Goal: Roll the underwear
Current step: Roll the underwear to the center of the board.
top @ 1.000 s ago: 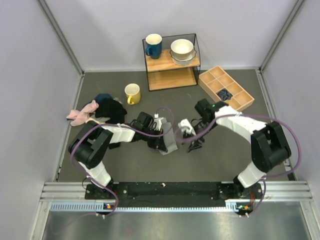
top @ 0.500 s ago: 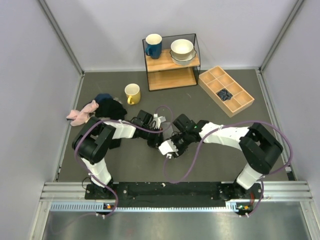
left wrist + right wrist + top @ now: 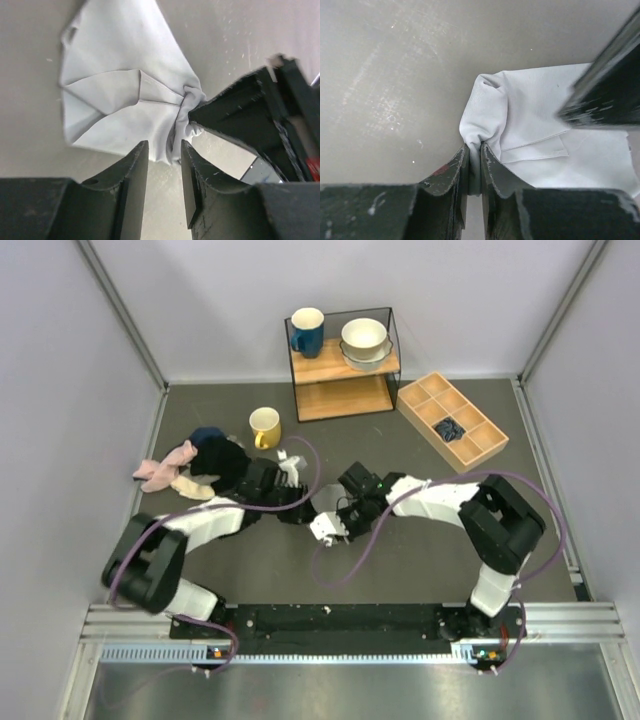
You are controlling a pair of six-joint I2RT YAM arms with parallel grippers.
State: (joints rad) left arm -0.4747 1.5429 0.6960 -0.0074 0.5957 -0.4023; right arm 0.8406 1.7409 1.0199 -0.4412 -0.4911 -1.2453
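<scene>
Right gripper (image 3: 474,150) swings in from the right and now pinches a bunched fold of the underwear (image 3: 115,100). Left gripper (image 3: 165,145) backs off toward the far left, jaws parted, and its elbow slides out near-left.

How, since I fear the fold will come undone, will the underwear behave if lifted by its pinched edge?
Probably floppy: the underwear bunches into creases where the right hand pinches it, so the free part would likely droop. Likely light: thin cloth, lying flat. The loose fold may well slip open, as nothing holds it.
</scene>
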